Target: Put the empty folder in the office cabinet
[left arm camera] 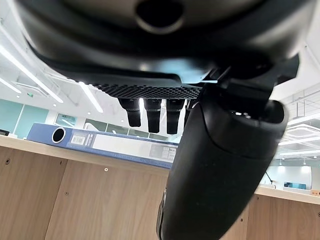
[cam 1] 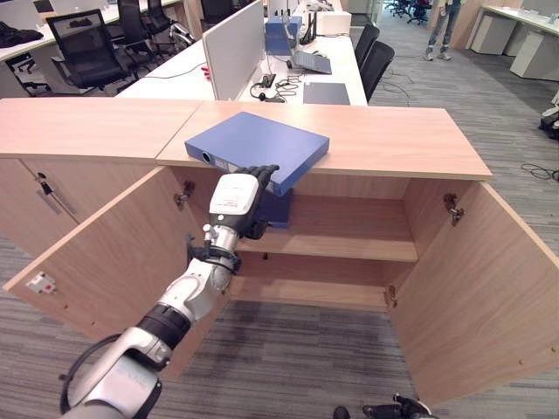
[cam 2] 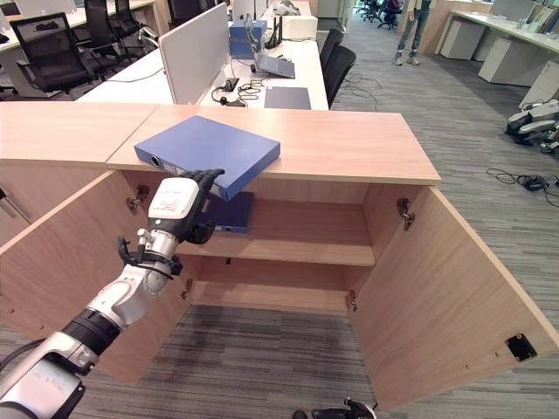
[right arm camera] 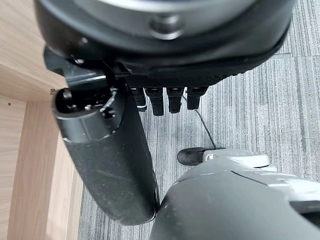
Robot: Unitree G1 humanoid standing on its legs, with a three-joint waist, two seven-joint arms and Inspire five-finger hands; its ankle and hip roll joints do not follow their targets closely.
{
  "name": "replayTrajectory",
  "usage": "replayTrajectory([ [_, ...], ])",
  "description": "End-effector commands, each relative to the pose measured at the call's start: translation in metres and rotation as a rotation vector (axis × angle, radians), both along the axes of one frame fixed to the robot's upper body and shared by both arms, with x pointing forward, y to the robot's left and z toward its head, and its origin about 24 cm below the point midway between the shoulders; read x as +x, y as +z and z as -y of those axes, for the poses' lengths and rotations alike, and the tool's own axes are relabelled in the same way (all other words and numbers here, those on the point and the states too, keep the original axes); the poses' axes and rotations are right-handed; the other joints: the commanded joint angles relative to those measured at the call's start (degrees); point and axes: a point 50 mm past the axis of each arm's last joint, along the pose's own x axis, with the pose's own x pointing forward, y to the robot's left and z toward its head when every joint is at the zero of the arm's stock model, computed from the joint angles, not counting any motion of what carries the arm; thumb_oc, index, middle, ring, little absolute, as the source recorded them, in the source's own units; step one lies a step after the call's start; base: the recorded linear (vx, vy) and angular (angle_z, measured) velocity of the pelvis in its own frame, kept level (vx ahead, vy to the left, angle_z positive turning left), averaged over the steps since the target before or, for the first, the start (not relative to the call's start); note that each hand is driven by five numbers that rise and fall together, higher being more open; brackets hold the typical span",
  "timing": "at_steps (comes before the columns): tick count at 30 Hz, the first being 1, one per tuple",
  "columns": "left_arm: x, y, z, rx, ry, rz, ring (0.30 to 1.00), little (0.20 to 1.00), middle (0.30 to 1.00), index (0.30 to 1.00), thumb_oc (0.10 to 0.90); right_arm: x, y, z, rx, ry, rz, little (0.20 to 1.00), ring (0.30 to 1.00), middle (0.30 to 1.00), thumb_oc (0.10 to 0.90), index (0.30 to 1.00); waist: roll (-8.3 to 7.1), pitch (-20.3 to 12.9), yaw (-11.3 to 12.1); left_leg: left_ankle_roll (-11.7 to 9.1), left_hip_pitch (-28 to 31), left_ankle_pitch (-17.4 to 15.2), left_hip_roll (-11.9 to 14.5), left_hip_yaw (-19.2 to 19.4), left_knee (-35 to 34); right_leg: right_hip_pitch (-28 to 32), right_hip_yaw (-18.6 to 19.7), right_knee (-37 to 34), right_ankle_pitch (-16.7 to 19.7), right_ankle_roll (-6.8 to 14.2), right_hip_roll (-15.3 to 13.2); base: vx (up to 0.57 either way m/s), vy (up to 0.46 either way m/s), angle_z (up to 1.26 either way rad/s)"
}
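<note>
I'm seeing the blue folder [cam 1: 253,147] lying flat atop the open wooden cabinet [cam 1: 393,144], one corner overhanging its front edge.

The folder [cam 1: 258,148] in the middle of the frame is blue, with a white label on its spine. The cabinet [cam 1: 349,140] is light brown wood. The left hand [cam 1: 240,205] is black with a white cover. The floor [cam 1: 288,349] at the bottom is grey with thin stripes. The chairs [cam 1: 87,48] at the upper left are black.
</note>
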Motion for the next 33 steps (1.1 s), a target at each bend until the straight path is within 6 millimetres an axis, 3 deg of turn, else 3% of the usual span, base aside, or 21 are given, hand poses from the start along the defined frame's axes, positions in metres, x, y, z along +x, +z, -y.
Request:
replayTrajectory([
  [1,0.042,0.097,0.012,-0.005,0.017,0.306,0.900,0.900,0.900,0.900,0.800,-0.007,0.004,0.027,-0.110,0.020,-0.054,0.900,0.900,0.900,0.800,0.900,-1.53,-0.07,-0.16,-0.33,1.42,-6.93,0.03,-2.29,-0.13,3.27,-4.14,0.46,-7.41,2.90,0.02,0.00,0.000,0.00],
  [7,0.052,0.094,0.010,0.042,0.057,0.276,0.900,0.900,0.900,0.900,0.800,-0.007,0.005,0.027,-0.113,0.030,-0.050,0.900,0.900,0.900,0.800,0.900,-1.64,-0.28,-0.76,-0.34,1.47,-6.79,0.14,-1.89,-0.13,3.01,-3.83,0.46,-7.35,3.02,0.07,0.00,0.000,-0.01],
  [19,0.058,0.108,0.004,0.077,0.107,0.339,0.900,0.900,0.900,0.900,0.800,-0.010,0.005,0.030,-0.132,0.054,-0.060,0.900,0.900,0.900,0.800,0.900,-1.91,-0.46,-1.25,-0.31,1.52,-6.80,0.18,-1.33,-0.13,2.89,-3.31,0.46,-7.23,3.25,0.05,0.00,-0.001,-0.02],
  [33,0.064,0.101,-0.002,0.137,0.146,0.298,0.900,0.900,0.900,0.900,0.800,-0.006,0.006,0.030,-0.150,0.114,-0.062,0.900,0.900,0.900,0.800,0.900,-1.90,-0.61,-1.55,-0.30,1.71,-6.77,-0.01,-1.07,-0.13,2.90,-3.18,0.46,-7.27,3.38,0.01,0.00,-0.001,-0.01],
])
